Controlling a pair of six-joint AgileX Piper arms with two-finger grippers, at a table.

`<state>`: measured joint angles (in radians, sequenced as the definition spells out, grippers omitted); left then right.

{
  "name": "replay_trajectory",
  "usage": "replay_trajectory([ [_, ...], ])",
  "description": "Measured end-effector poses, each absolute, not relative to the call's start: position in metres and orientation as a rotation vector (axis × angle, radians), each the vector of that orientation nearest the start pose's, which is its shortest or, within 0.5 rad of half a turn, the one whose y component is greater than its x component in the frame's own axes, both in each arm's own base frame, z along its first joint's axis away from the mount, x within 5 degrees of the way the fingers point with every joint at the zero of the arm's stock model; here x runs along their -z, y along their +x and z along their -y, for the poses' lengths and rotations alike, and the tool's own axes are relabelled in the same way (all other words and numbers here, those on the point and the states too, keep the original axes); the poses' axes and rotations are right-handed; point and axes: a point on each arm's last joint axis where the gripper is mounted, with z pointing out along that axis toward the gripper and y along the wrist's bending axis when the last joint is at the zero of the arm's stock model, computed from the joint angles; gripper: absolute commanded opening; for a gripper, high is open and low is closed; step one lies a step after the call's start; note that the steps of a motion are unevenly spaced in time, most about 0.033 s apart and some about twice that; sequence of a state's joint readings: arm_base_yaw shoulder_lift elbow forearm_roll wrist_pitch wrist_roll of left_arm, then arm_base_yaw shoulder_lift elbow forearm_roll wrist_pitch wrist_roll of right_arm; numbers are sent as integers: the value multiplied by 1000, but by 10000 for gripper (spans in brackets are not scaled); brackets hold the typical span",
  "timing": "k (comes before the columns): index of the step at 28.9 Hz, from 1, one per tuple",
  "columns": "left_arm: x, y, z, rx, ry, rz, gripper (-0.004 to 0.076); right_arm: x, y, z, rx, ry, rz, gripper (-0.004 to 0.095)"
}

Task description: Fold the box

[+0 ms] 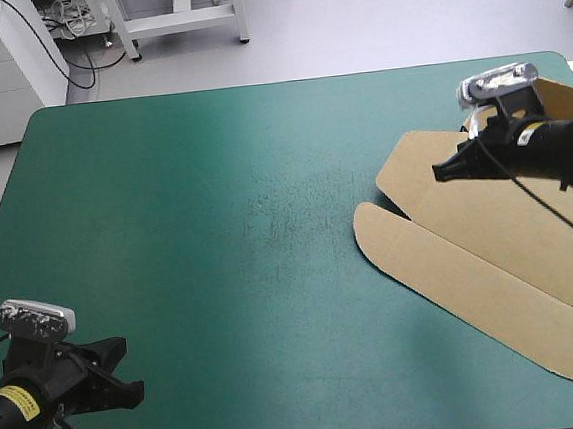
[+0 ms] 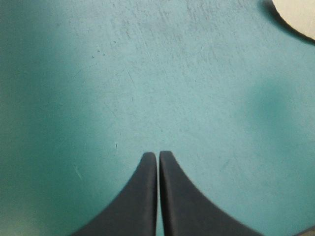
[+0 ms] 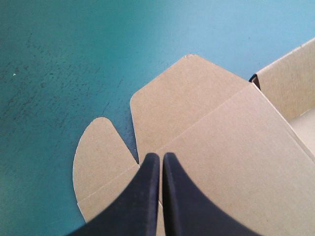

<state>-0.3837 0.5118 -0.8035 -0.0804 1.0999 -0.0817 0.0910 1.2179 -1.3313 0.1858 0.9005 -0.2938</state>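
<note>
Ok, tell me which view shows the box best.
The high view: it shows the most of the box, though the right edge cuts it off, flaps flat on the teal-green cover, one wall raised near the table's far right corner. The right wrist view shows only flaps and a wall corner, close up. The left wrist view catches just one rounded edge.

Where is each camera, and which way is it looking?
High: above and behind the robot, looking forward and down on the table; left gripper and right gripper show.
Left wrist: above that wrist, looking down at bare table; its shut gripper shows.
Right wrist: above that wrist, looking down at the box; its shut gripper shows.
Shared: high and right wrist both see the box's round flap.
</note>
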Motion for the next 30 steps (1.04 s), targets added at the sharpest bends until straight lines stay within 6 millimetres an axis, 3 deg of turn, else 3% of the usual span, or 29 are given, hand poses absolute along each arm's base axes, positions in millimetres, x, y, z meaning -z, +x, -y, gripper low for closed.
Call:
replay_trajectory([
  [6, -329, 44, 24, 362, 325, -2167, -8, -407, 188, -43, -139, -400, -2033, -2],
  [14, -301, 26, 17, 375, 322, -2020, -8, -363, 125, -32, -150, -366, -1952, -2],
  [20, -286, 18, 13, 359, 349, -1950, -8, -325, 94, -26, -146, -338, -1892, -2],
  [30, -283, 12, 11, 342, 373, -1881, -8, -288, 59, -19, -139, -302, -1753, -2],
])
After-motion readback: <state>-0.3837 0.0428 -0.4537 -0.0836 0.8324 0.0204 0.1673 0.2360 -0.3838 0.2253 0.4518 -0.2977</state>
